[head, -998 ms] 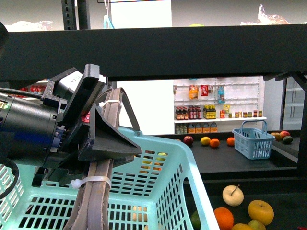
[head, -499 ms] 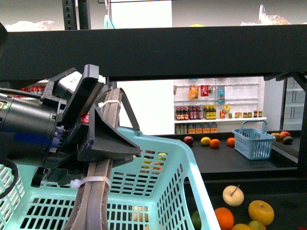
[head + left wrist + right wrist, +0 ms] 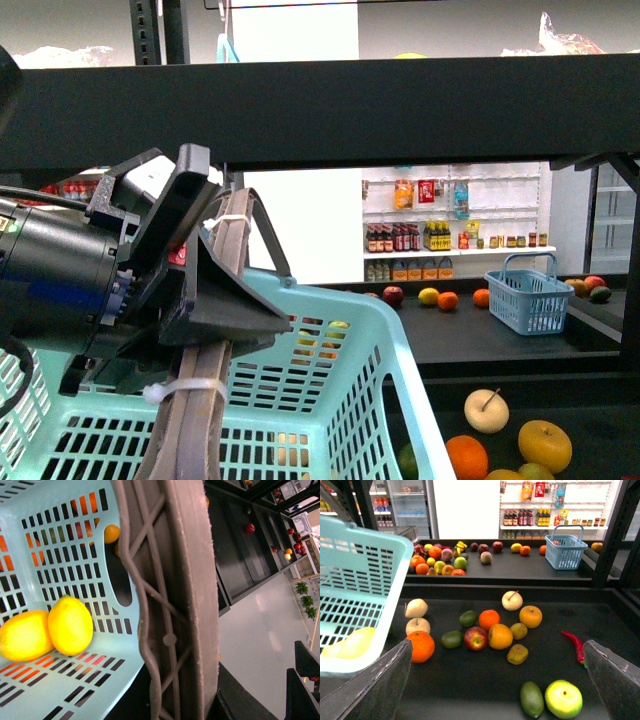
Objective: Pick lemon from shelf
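Left wrist: two lemons [image 3: 70, 625] touching, smooth bright yellow, in basket [image 3: 30, 540].
Right wrist: shelf [image 3: 555, 630] fruit; right tool [image 3: 495, 680] spread wide.
Left tool [image 3: 215, 330]: clenched on basket handle [image 3: 185, 590].

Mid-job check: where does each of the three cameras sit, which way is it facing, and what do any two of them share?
Front: on the body, facing forward under the shelf; the left arm fills the near left.
Left wrist: looks into the teal basket at two lemons; no fingers are clearly seen.
Right wrist: above the shelf tray's fruit; the right gripper fingers frame it, open.
Shared: all show the teal basket; front and right wrist show the blue basket.
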Robot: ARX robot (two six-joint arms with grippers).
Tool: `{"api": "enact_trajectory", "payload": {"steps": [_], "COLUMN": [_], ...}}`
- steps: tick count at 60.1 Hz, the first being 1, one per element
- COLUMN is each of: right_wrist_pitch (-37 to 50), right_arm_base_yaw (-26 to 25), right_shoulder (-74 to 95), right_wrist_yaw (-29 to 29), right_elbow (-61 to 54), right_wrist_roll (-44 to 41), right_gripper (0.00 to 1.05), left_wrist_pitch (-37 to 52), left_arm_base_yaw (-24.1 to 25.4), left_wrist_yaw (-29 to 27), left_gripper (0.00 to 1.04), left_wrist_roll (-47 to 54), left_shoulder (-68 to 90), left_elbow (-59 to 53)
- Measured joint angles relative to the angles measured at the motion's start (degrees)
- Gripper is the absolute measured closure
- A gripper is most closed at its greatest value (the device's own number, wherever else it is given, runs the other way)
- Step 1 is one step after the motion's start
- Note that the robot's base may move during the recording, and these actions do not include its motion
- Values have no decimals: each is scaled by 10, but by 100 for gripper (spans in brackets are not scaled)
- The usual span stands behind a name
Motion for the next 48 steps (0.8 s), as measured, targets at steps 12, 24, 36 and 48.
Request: {"api": "enact_trajectory", "payload": {"steps": [12,24,36,48], "right_wrist_pitch": [0,0,0,0], "right_arm_base_yaw": [0,0,0,0], "right_shoulder": [0,0,0,0], "right_wrist_yaw": [0,0,0,0], "right_elbow": [0,0,0,0], "right_wrist_roll": [0,0,0,0], "right_gripper": [2,2,2,2], "left_wrist_pitch": [36,129,224,289], "left_arm_base_yaw": [20,85,188,299], "left_wrist_yaw": [-41,-122,-176,-216], "left_gripper": [90,90,90,90], "left_wrist_roll": [-37,-151,-273,-395], "left_shoulder": [-1,-41,-66,-66], "left_elbow": [0,-17,-55,-73]}}
